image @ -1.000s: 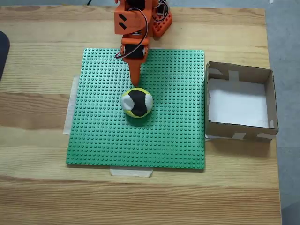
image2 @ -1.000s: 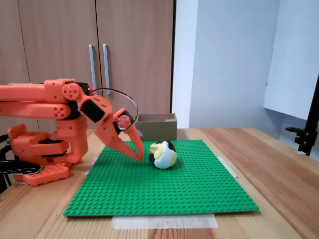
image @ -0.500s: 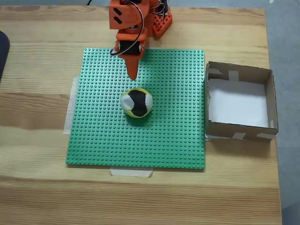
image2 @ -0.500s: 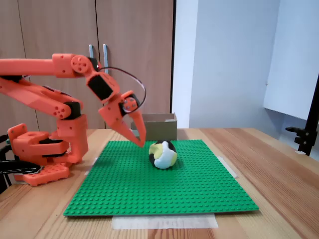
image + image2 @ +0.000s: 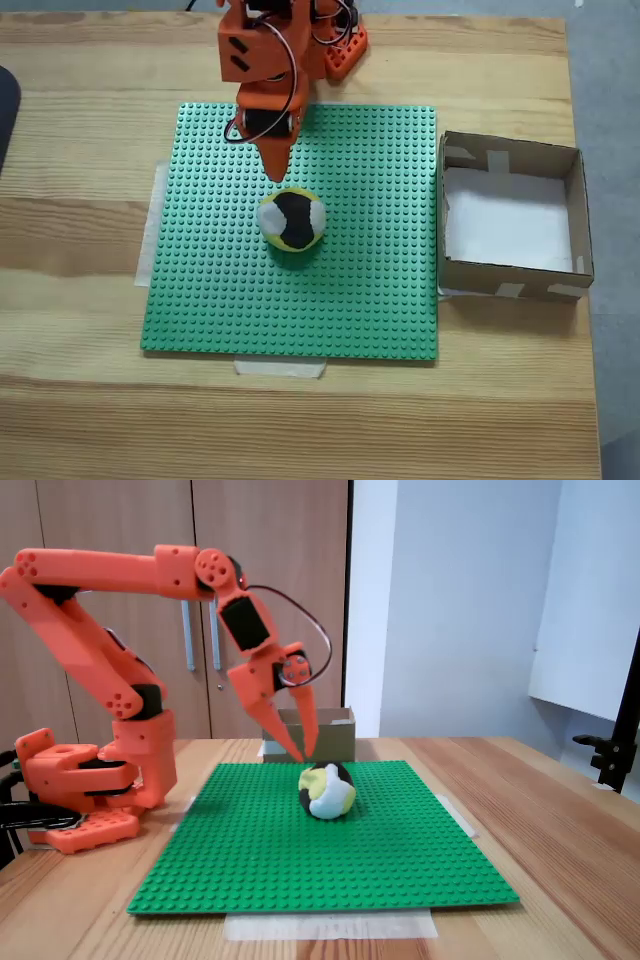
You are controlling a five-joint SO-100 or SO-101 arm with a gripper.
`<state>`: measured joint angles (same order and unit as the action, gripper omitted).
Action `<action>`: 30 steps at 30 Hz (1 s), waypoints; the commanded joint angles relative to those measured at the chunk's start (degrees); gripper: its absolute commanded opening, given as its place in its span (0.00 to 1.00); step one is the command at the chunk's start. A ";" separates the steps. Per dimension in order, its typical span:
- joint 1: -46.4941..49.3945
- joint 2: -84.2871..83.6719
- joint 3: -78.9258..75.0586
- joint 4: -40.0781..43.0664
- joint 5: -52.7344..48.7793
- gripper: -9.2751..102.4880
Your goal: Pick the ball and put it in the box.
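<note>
Overhead, the tool [image 5: 303, 752] hangs above the ball [image 5: 292, 219], fingers seemingly slightly parted, grasping nothing.

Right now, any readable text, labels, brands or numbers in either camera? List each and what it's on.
None readable in either fixed view.
The orange arm and its gripper: no lettering visible.
The ball: yellow, black and white patches, no print.
The box: plain brown cardboard with pale tape strips, no markings.
The green studded plate: any stud embossing is too small to read.
The cabinet doors: blank.
</note>
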<state>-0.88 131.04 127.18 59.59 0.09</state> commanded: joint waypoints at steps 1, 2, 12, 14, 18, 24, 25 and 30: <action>-0.26 -3.16 -5.98 1.14 -1.23 0.14; -0.35 -4.04 -6.86 1.58 -1.67 0.14; 0.09 -11.78 -11.95 3.78 -2.55 0.22; 0.09 -13.01 -13.01 5.19 -2.02 0.33; 0.09 -14.41 -13.27 5.62 -2.20 0.39; -0.53 -17.23 -13.62 6.59 -1.85 0.45; -0.62 -17.84 -13.80 6.68 -1.76 0.46; -0.79 -21.36 -14.85 5.80 -1.58 0.47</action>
<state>-0.97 110.04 116.98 66.01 -1.76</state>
